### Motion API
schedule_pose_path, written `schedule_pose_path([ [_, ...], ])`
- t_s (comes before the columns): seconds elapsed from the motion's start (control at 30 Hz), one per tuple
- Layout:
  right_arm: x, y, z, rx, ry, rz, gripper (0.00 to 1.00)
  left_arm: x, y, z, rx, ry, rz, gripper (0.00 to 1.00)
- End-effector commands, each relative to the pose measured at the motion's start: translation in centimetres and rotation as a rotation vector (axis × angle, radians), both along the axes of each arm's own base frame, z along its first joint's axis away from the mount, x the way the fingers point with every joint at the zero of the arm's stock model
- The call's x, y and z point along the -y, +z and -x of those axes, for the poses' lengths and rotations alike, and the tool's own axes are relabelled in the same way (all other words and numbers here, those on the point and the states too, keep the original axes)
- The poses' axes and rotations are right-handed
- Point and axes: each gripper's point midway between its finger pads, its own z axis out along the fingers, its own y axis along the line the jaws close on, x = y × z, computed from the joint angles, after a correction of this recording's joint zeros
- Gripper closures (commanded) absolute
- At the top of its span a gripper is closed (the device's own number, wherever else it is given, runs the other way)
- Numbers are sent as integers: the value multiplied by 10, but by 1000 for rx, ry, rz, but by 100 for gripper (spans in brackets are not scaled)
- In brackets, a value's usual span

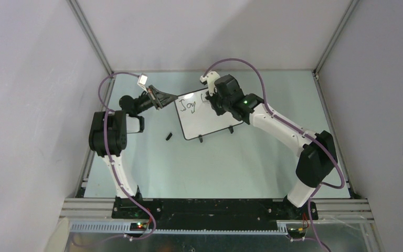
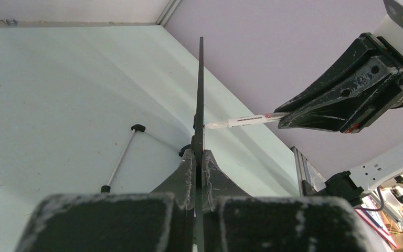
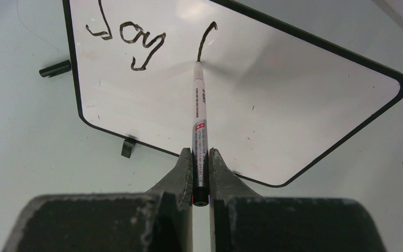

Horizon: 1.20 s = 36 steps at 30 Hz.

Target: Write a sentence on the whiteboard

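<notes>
**Whiteboard clamped at one edge while the pen tip rests on a fresh stroke**

The whiteboard (image 1: 210, 125) is seen in the far middle of the surface (image 1: 215, 168), between the two arms, with its two small black feet along the near edge. Its left edge is clamped by the left end effector (image 2: 199, 157), whose fingers are pressed fully together on the thin black frame. In the left wrist view the board is seen edge-on as a narrow dark line rising from between those fingers.

A slim white marker pen (image 3: 199, 113) is held by the right end effector (image 3: 200, 157). The fingers are closed tight on the rear part of the barrel, and the rest of the pen is pointed straight out ahead of them. The pen tip is placed against the white face of the board, at the lower end of a single curved stroke.

Only part of the sentence (image 3: 128, 39) is written so far. The word "Joy" is read in thin black strokes near the board's upper left corner, and the curved stroke is found just to its right. The rest of the white face is left bare apart from a few faint specks.

A small black piece (image 1: 169, 136) is seen lying on the surface, just off the board's near left corner and not touching it.
</notes>
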Motion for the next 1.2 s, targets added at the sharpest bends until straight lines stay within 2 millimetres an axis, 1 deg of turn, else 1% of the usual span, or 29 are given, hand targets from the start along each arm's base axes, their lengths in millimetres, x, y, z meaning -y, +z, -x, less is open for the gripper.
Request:
schedule_pose_path([
  [0.0,-4,8,1,10,22,6,100,2,18,4,104,-24,-14,100],
  [0.2,-3,5,5,-5,32,17,100,2,18,4,105,-25,-14,100],
  [0.3,-3,8,6,1,31,12,100,3,18,5,104,-26,-14,100],
  [0.37,-3,16,8,20,34,-12,100,2,18,5,103,-26,-14,100],
  [0.43,-3,31,10,51,36,-47,100,2,18,5,105,-25,-14,100],
  [0.53,-3,45,10,91,30,-80,100,2,18,5,104,-26,-14,100],
  [0.67,-3,51,9,114,29,-99,100,3,18,5,106,-26,-14,100],
  [0.77,-6,44,6,101,31,-86,100,3,18,5,106,-26,-14,100],
  [1.17,-16,35,0,97,34,-67,100,2,18,4,105,-25,-14,100],
])
